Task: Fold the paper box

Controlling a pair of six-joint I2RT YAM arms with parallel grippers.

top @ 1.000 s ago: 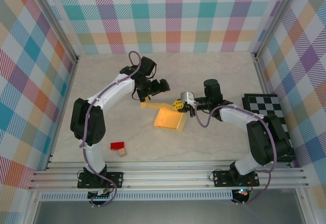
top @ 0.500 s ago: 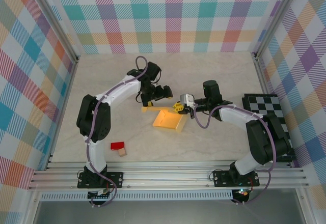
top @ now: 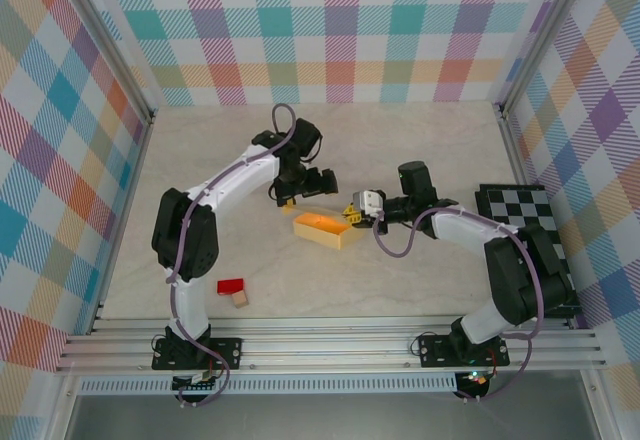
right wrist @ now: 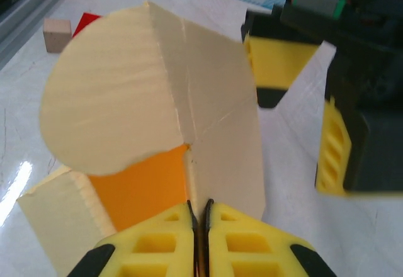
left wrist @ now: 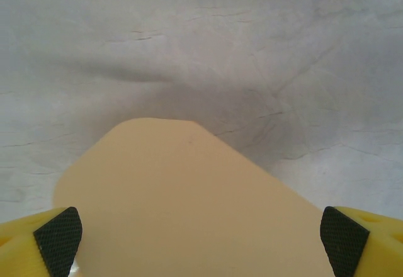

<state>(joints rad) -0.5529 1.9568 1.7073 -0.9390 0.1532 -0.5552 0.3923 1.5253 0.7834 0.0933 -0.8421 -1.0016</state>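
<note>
Right wrist shows plain paper box (right wrist: 145, 94) pinched by right gripper (right wrist: 199, 208).

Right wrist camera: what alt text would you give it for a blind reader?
A yellow right gripper pinches the edge of a pale paper box, half folded, its rounded flap raised and orange inside showing. The open left gripper stands just beyond it; a red block and wooden cube lie far behind.

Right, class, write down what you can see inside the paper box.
Inside the paper box only its orange inner wall shows, with no contents visible. The raised flap, pinched in the right gripper, covers the rest of the interior.
</note>
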